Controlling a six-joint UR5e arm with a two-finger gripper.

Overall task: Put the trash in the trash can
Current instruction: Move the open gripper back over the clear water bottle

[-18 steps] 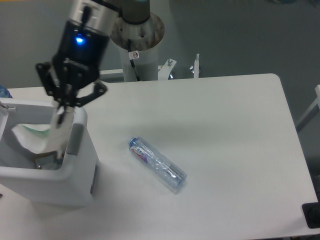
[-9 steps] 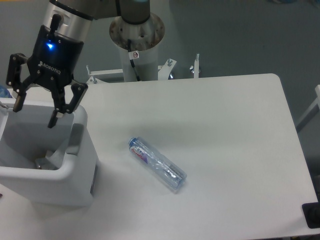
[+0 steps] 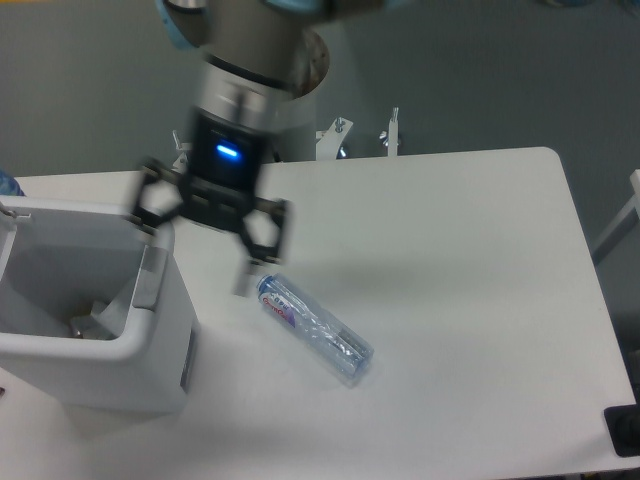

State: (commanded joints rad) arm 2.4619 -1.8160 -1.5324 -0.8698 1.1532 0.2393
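In the fixed camera view the end effector (image 3: 196, 246) hangs spread and empty (motion-blurred) left of centre, between the trash can (image 3: 150, 380) at lower left and the bottle (image 3: 314, 328) lying mid-bench. Fetching the bottle looks in hand; next, descend and straddle it.

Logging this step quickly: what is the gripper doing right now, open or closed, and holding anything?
Gripper: open, fingers spread, holding nothing; it sits between the trash can and the bottle, which lies on the table.
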